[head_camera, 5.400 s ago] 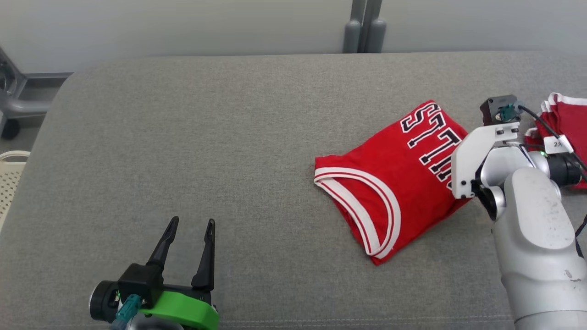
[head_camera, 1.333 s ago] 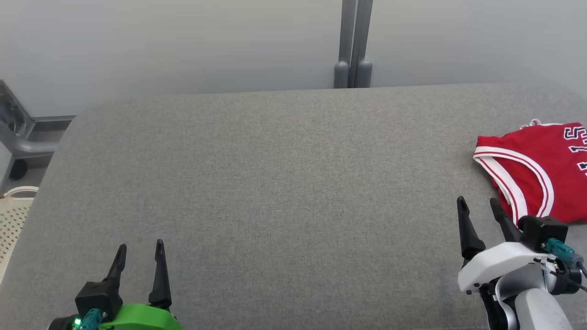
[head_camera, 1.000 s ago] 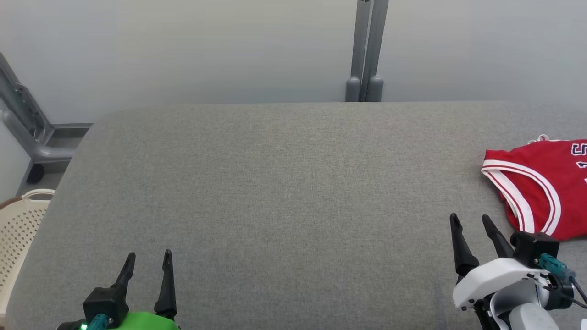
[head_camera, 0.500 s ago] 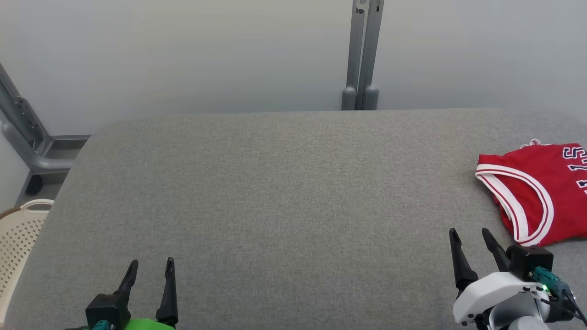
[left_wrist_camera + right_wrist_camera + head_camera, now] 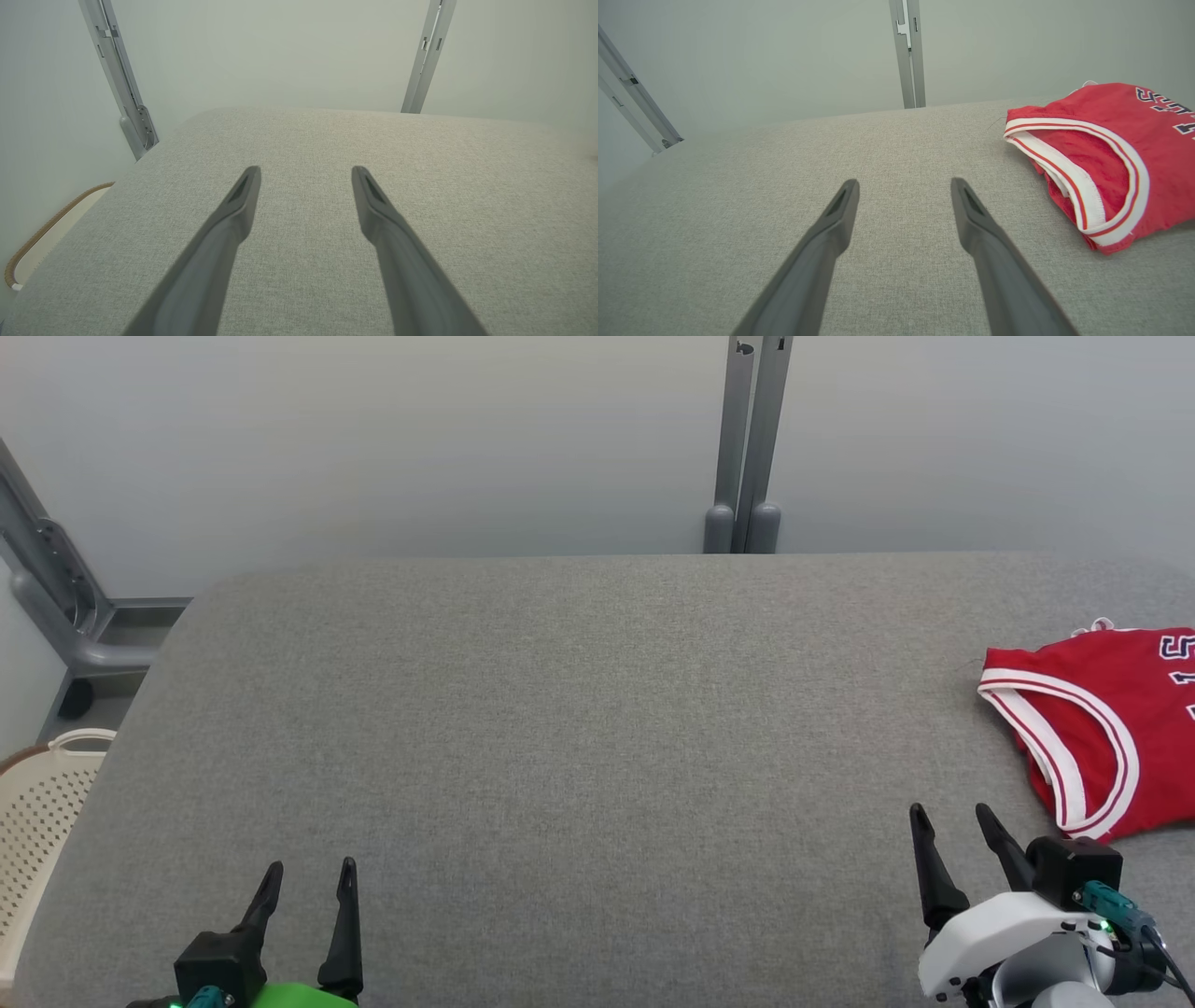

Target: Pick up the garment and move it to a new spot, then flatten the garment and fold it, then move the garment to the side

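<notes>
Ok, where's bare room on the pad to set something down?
Pad bare from the basket side across to the jersey, and from the left gripper and right gripper back to the post. Crowded far right, by the jersey.

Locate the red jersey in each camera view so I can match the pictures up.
Head view: red jersey at the right edge, mid-height, cut off by the frame, on the grey cushion.
Right wrist view: the jersey upper right, right of the open fingers, neckline trim toward the camera.
Left wrist view: aimed at the cushion's left part; the jersey's side lies beyond the right edge.
Shared landmark: the grey double post behind the cushion.
</notes>
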Tool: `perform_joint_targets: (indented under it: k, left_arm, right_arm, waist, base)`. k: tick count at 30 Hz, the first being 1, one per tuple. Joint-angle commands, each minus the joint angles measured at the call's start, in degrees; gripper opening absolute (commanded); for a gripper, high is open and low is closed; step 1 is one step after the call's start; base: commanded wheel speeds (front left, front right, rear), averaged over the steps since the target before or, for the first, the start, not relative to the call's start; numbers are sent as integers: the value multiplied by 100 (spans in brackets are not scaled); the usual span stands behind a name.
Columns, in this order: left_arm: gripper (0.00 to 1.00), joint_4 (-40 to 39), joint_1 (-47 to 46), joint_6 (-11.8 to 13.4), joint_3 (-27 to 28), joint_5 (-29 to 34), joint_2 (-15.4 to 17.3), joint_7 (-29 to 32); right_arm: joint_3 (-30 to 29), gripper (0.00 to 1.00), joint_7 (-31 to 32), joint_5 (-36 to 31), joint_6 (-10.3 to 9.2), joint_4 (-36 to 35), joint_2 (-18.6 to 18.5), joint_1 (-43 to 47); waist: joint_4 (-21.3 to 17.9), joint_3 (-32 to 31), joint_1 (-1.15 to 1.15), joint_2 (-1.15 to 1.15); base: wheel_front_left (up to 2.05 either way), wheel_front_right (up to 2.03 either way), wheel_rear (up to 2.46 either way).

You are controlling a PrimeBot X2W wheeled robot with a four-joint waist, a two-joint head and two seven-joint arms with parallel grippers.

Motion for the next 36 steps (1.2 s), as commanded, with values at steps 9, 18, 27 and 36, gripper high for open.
perform_joint_targets:
  k: [9, 18, 27, 36]
  left_arm:
    - [0, 71, 34, -7, -56, -37, -22, 15]
    - [0, 268, 11, -69, 34, -604, -152, 216]
    - [0, 255, -146, -163, 210, -1460, -231, 460]
    - [0, 247, -288, -248, 370, -2233, -305, 680]
  right_arm:
    - [-10, 0, 7, -32, 1, 118, 20, 27]
    - [-72, 0, 136, 611, 1, 246, 56, 140]
    - [-90, 0, 219, 1575, 0, 64, 46, 167]
    - [-125, 0, 313, 2444, 0, -80, 37, 173]
  waist:
    - [-13, 21, 0, 0]
    - [-24, 47, 0, 0]
    - [-42, 88, 0, 0]
    - [-59, 128, 0, 0]
  base:
    - [0, 0, 0]
    - [0, 0, 0]
    - [0, 0, 0]
    - [0, 0, 0]
